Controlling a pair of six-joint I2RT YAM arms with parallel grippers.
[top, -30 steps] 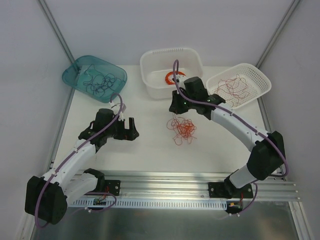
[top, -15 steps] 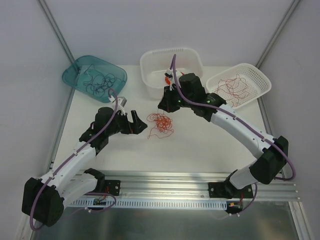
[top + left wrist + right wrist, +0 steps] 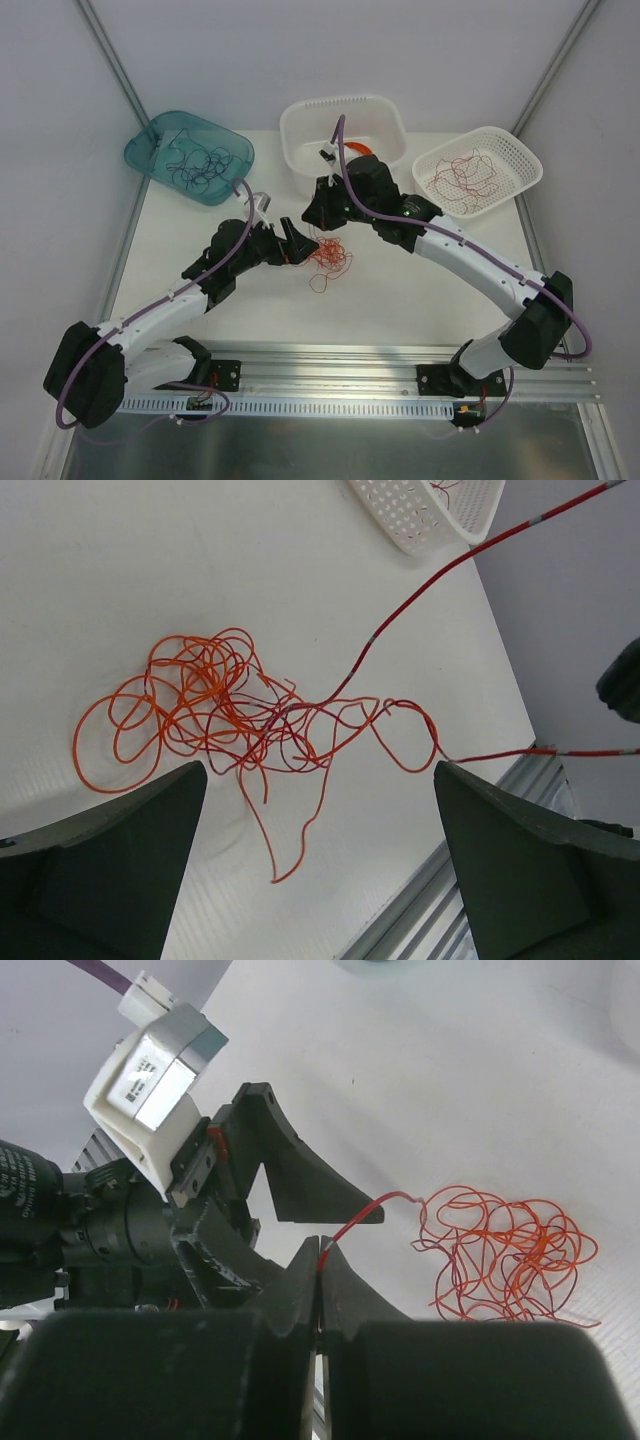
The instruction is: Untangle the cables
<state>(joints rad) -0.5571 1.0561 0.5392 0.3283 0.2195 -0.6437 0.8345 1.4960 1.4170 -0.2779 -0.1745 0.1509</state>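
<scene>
Cables (image 3: 215,715): one loose knotted heap of hair-thin wire, mostly orange-red, with darker red loops through the middle and right side.
Heap shape: many overlapping rings and squiggles; one loop trails out toward the near edge.
Heap position: lying on the white tabletop (image 3: 420,290), centre, in front of the middle basket (image 3: 300,120) and between the two arms.
Lifted strand (image 3: 420,590): dark red with short grey marks; leaves the heap and runs nearly straight up toward the right arm.
Right fingers (image 3: 300,1290): pressed together with no gap, pinching that red strand at their tips, high above the heap.
Left fingers (image 3: 110,860): spread wide, both over the heap's left side, well above the table; nothing between them is gripped.
Spacing of arms: the two sets of fingers sit close together over the heap; contact between them cannot be told.
Teal bin (image 3: 150,150): far left corner, holds loose black wires (image 3: 200,168).
Middle basket contents: a bright orange coil (image 3: 367,150), partly hidden by the right arm.
Right basket (image 3: 520,150): far right, holds loose dark red wires (image 3: 465,180).
</scene>
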